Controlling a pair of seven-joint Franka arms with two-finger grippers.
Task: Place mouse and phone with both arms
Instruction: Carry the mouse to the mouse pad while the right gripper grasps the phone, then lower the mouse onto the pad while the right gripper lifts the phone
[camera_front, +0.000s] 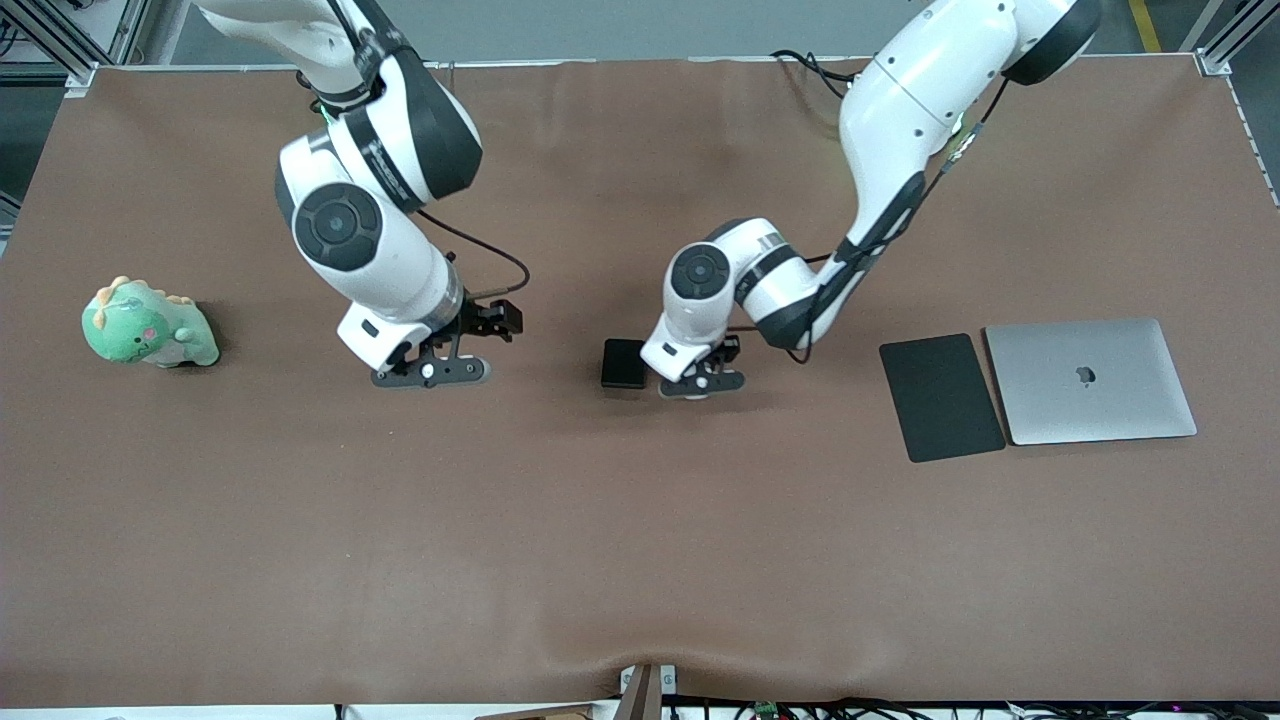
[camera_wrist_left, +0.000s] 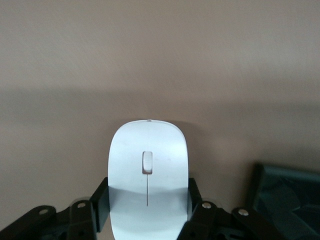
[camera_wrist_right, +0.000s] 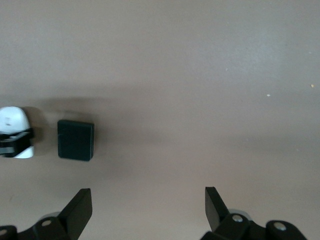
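Left claw (camera_wrist_left: 147, 215) clamps the mouse (camera_wrist_left: 148, 175) (apparently low, lengthwise between fingers) beside the phone (camera_front: 623, 363); right claw (camera_wrist_right: 147, 210) gapes.

The white mouse (camera_wrist_left: 148, 175) is held just above the brown counter (camera_wrist_left: 160, 60) with its scroll wheel and thin centre line facing up, the left gripper (camera_wrist_left: 148, 205) set with one black finger (camera_wrist_left: 100, 204) against each of its sides, and the glossy black phone (camera_wrist_left: 287, 197) lies just beside it.
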